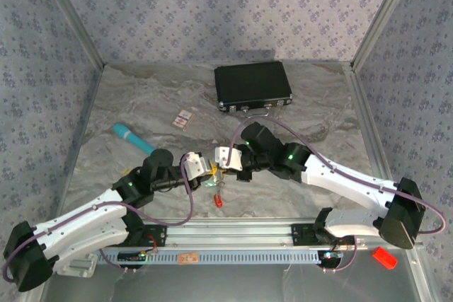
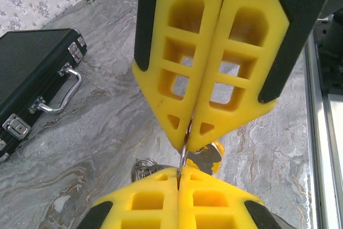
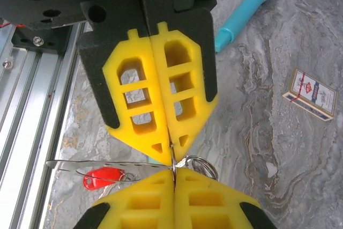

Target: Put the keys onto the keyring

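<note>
The keyring hangs above the middle of the table, pinched from both sides. My left gripper and right gripper meet tip to tip, each clamped tight on the thin wire. I judge this is so one can steady the loop while the other works its coil apart. A key dangles just beside the tips, seemingly on the wire already. The red tag droops below. The black case and teal stick lie well apart.
</note>
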### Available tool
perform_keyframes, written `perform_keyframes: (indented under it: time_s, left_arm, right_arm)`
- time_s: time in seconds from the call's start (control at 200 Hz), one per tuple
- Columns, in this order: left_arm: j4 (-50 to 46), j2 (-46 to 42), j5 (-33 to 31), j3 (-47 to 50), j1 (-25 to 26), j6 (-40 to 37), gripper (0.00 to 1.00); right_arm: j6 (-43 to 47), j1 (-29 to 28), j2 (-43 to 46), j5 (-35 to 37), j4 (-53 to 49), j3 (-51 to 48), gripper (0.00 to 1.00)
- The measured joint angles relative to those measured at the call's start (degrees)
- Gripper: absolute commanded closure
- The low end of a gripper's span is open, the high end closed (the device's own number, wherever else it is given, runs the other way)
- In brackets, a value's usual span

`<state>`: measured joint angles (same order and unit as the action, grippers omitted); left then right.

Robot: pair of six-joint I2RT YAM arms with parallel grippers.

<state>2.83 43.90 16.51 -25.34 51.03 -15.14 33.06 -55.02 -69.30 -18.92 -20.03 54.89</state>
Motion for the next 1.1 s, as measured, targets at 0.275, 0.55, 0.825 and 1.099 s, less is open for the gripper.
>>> perform_keyframes:
  time_s: [0.275, 0.55, 0.825, 1.099]
  left_arm:
    - [4.68, -1.62, 1.07, 3.37, 0.0, 0.72, 1.0]
    - [6.84, -2.6, 1.75, 4.85, 0.0, 1.27, 1.0]
    - [7.04, -2.6, 1.92, 4.96, 0.0, 1.29, 1.0]
    - [7.04, -2.6, 1.92, 4.96, 0.0, 1.27, 1.0]
  right_arm:
    - [-5.73, 4.37, 4.28, -4.57, 8.59, -8.24, 0.64]
    - [-8.33, 4.5, 3.72, -7.19, 13.05, -9.64, 0.71]
    - [-8.41, 5.09, 2.99, -8.15, 12.7, -9.64, 0.7]
    - [-8.2, 5.44, 3.43, -8.17, 11.15, -9.66, 0.74]
